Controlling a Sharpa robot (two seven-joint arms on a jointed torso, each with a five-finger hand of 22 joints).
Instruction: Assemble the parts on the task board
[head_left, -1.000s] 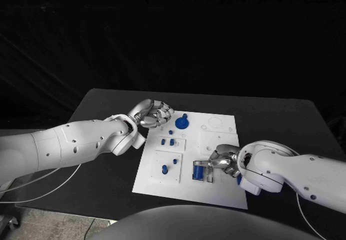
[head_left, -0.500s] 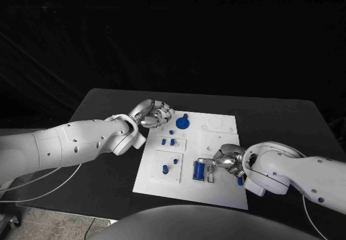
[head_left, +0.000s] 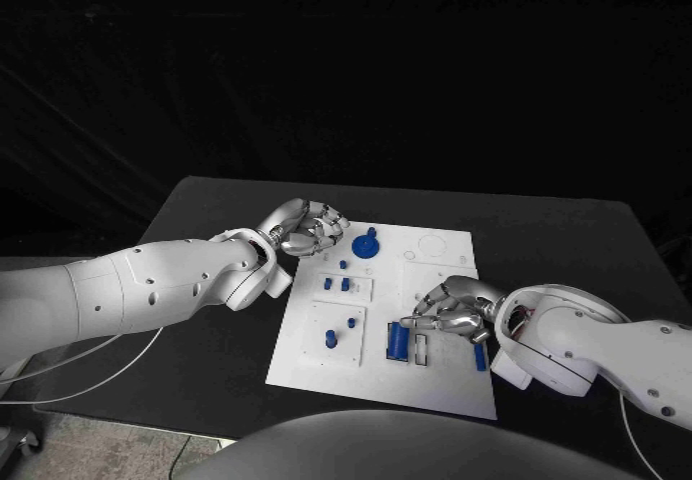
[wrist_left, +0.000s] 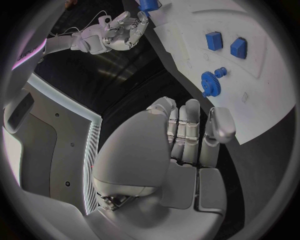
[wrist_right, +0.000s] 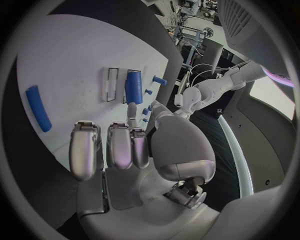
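Note:
The white task board (head_left: 447, 385) lies mid-table. At its far left corner my left hand (head_left: 303, 228) hovers with its fingers curled in on nothing, also shown in the left wrist view (wrist_left: 187, 132). A blue gear (head_left: 364, 243) sits just right of it, near two small blue blocks (head_left: 336, 284). My right hand (head_left: 454, 310) hangs over the board's right middle, fingers loosely spread and holding nothing (wrist_right: 119, 145). A blue block (head_left: 395, 342) stands in one slot, next to an empty slot (head_left: 420, 349). A blue bar (head_left: 480, 357) lies flat near the board's right edge.
Two blue pegs (head_left: 332, 338) stand in the plate on the board's near left. A round recess (head_left: 433, 245) marks the far right of the board. The black table (head_left: 577, 250) stretches bare beyond the board's right and far edges.
My right hand has drawn a little toward the far side and its forearm has shifted right, so the blue bar now shows in full. The left hand has not moved.

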